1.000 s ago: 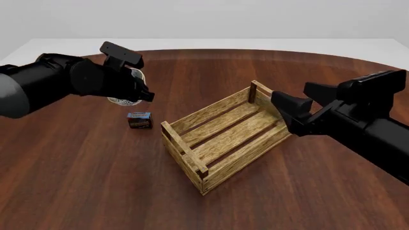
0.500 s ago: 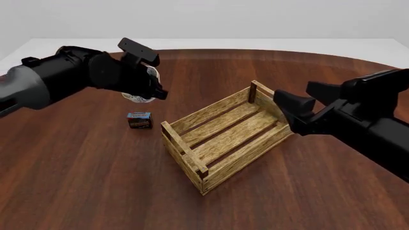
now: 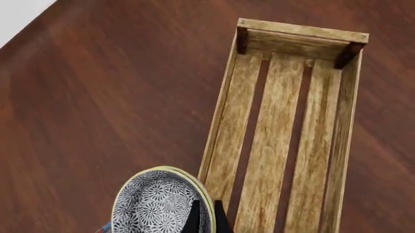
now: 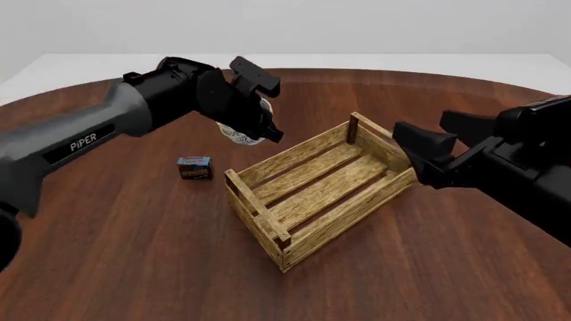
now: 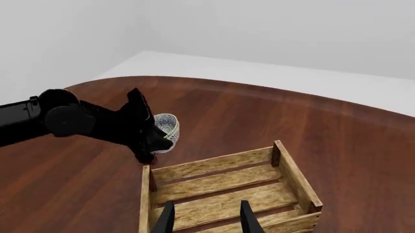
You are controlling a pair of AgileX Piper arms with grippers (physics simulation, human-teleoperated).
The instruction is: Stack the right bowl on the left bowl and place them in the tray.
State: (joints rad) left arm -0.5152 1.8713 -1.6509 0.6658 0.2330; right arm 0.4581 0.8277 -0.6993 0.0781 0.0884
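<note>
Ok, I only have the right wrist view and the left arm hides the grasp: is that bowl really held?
Observer: Yes. The left wrist view shows the left fingers pinching the bowl by its rim.
Operator: Anything else on the table near it?
Observer: A small dark box with a blue label stands on the wood, left of the tray in the front view and apart from it.

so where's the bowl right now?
In the front view the bowl is held in the left gripper, lifted off the table, just left of the tray's far-left side, beyond the small dark box.
</note>
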